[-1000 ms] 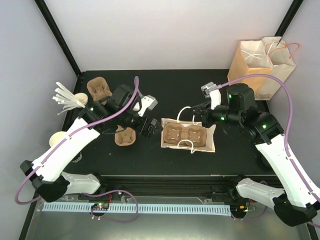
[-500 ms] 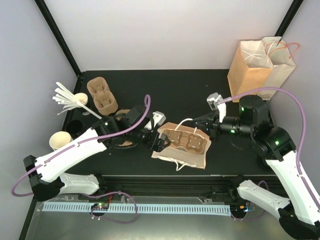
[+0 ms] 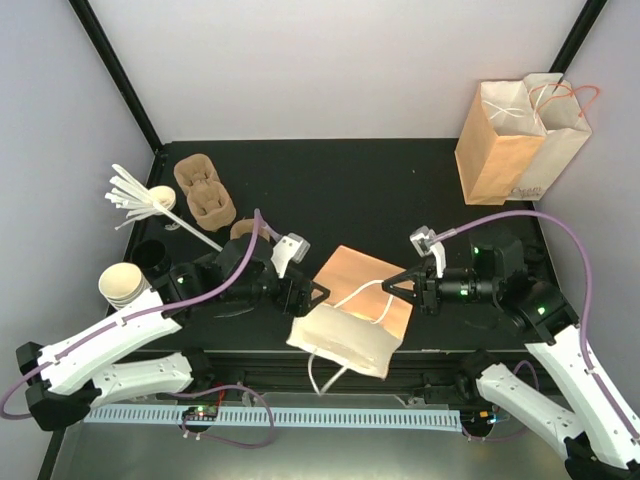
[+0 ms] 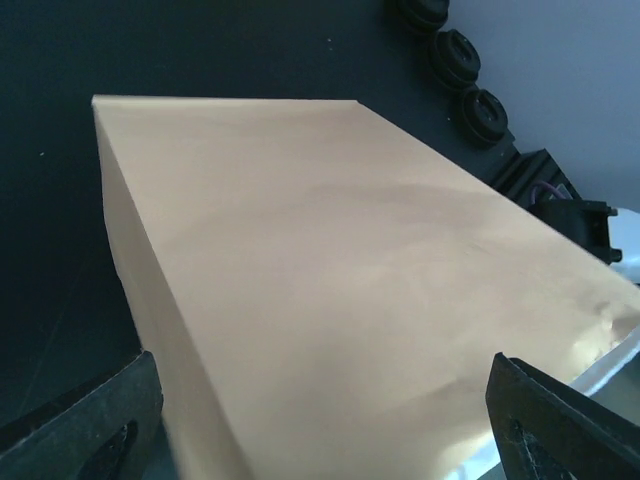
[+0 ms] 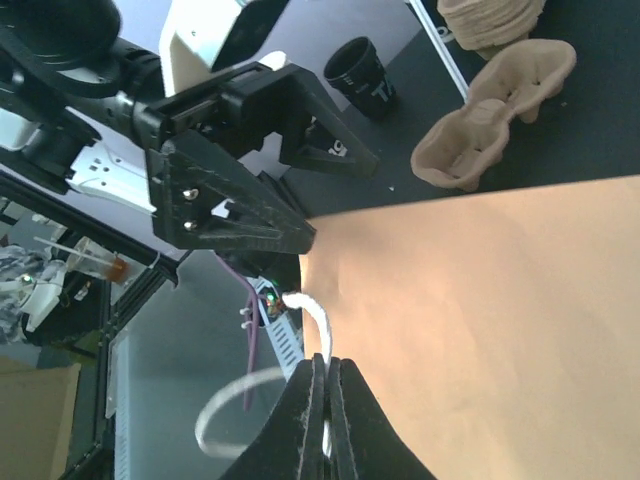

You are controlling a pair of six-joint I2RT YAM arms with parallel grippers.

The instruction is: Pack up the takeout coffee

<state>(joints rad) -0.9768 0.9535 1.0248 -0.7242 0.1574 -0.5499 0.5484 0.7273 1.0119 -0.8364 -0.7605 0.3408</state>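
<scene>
BAG TIPPED AT TABLE'S EDGE: The right gripper (image 3: 394,286) was clenched on the white cord handle (image 5: 321,326) of a brown paper bag (image 3: 362,280) that lay tilted on its side at the near edge of the black table (image 3: 350,190). The left gripper (image 3: 312,298) stood with its jaws spread wide at the bag's opposite end, and the paper filled the gap between its fingers in the wrist view. The takeout coffee (image 3: 150,256), a black disc from above, sat well apart at the table's left edge, just beside a stack of cream cups (image 3: 122,283) and near the pulp cup carriers (image 3: 205,192).
</scene>
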